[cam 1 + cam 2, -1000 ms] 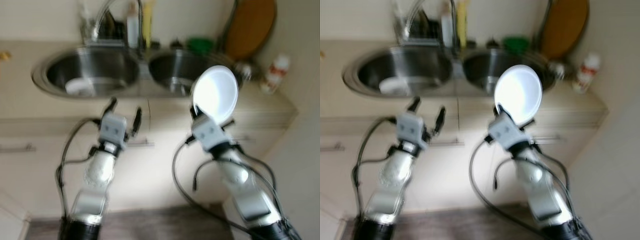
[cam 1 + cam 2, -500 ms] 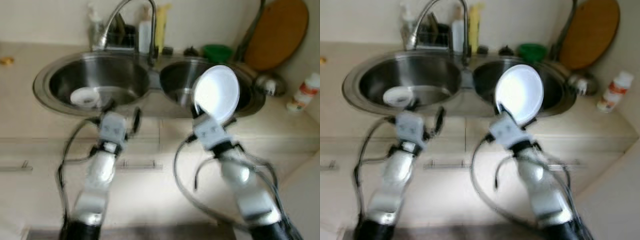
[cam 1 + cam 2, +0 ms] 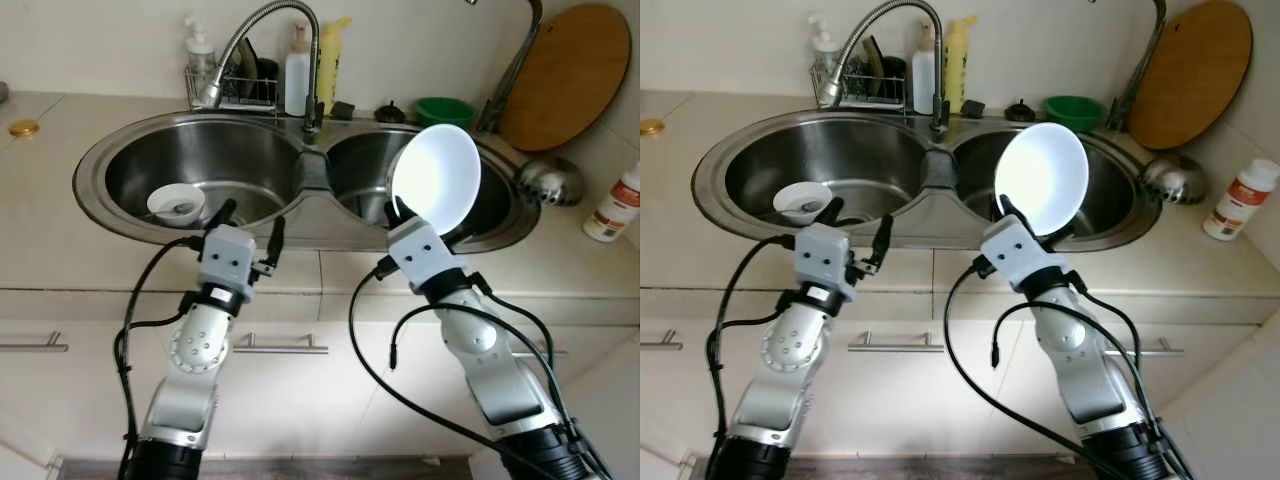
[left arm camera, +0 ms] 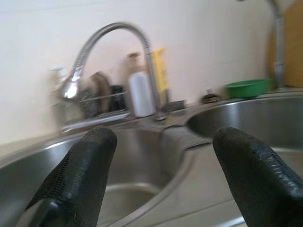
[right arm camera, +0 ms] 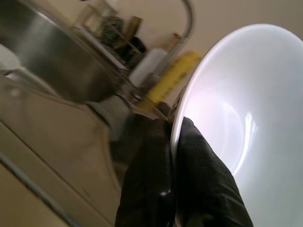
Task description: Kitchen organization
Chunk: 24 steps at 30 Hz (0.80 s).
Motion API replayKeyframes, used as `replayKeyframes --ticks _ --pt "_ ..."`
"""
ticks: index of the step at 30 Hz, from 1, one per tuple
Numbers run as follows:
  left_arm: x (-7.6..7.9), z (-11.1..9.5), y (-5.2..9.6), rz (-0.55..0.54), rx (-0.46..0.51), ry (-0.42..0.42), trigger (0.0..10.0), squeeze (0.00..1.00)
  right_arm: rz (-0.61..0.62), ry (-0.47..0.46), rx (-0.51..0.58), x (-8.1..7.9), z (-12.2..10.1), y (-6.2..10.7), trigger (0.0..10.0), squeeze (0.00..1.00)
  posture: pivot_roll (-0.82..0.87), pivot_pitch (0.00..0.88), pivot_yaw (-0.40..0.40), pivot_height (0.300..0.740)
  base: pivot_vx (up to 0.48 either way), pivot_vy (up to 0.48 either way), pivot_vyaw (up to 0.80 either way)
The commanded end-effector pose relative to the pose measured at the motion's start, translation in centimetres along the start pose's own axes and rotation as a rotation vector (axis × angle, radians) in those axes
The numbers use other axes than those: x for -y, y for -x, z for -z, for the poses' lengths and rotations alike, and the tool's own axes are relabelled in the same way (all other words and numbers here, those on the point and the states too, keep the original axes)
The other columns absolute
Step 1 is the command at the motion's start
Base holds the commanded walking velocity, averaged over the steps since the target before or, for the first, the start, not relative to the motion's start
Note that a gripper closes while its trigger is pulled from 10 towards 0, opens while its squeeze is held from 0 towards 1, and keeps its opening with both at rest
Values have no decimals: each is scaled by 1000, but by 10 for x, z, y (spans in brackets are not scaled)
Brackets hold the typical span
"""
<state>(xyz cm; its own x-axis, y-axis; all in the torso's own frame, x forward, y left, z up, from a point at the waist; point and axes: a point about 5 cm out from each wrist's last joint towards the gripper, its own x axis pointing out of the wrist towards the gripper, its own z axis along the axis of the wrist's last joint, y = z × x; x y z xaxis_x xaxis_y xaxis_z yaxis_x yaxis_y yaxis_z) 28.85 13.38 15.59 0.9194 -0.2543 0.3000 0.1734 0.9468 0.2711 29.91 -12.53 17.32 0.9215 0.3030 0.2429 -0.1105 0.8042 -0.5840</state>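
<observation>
- The double sink [image 3: 110, 205] spans the far counter, its two steel basins split by a ridge under the tall faucet [image 3: 262, 40]; the left basin's near wall is partly hidden behind the left arm.
- A round wooden board [image 3: 565, 75] leans against the wall at the far right, cut off at the frame's top edge.
- The white bowl [image 3: 436, 179] is held up on edge over the near rim of the right basin, its hollow facing the camera. It looks like glazed ceramic or hard plastic: stiff, smooth, probably slippery and likely to chip if knocked on steel. The rim is the natural place to grip it, and a deeper bite would guard against it swinging.
- The right gripper [image 5: 173, 156] is clamped on that bowl, one finger on each face of the rim at its lowest edge; how much of the rim sits between the pads is hard to judge.
- The left gripper [image 3: 247, 222] hovers at the near edge of the left basin, fingers spread wide with nothing between them.
- A small white dish [image 3: 176, 203] lies in the left basin; its contents are too small to tell.
</observation>
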Motion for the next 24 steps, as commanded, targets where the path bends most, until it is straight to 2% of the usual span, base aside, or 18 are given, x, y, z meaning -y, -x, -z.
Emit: replayKeyframes --ticks 1,4,12,15,16,17,19,23,24 --pt "-6 1 1 -23 -4 -13 10000 0 -1 -38 15 -1 -6 -6 10000 0 -19 0 -91 740 0 0 456" --pt "-6 0 0 -36 -10 -7 10000 0 23 -71 7 3 -6 -7 10000 0 -19 0 -92 740 0 0 0" --pt "-4 0 1 -30 -5 -6 10000 0 25 -71 -30 4 0 -11 10000 0 -14 0 -96 740 0 0 0" --pt "-4 0 1 -32 -4 -6 10000 0 25 -106 -134 6 15 -15 10000 0 -12 0 -97 740 0 0 0" --pt "-3 0 1 -32 -3 -6 10000 0 5 -130 -200 6 24 -19 10000 0 -12 0 -95 740 0 0 0" --pt "-3 0 1 -32 -3 -6 10000 0 5 -130 -200 6 24 -19 10000 0 -12 0 -95 740 0 0 0" --pt "-3 0 1 -31 1 -2 10000 0 -34 -185 -286 4 35 -26 10000 0 -17 0 -91 740 0 0 0" --pt "-1 -1 0 -25 5 1 10000 0 -11 -229 -355 11 43 -41 10000 0 -12 0 -91 740 0 0 0" --pt "0 -1 0 -22 7 2 10000 0 -10 -273 -401 16 46 -51 10000 0 -8 0 -93 740 0 0 0"
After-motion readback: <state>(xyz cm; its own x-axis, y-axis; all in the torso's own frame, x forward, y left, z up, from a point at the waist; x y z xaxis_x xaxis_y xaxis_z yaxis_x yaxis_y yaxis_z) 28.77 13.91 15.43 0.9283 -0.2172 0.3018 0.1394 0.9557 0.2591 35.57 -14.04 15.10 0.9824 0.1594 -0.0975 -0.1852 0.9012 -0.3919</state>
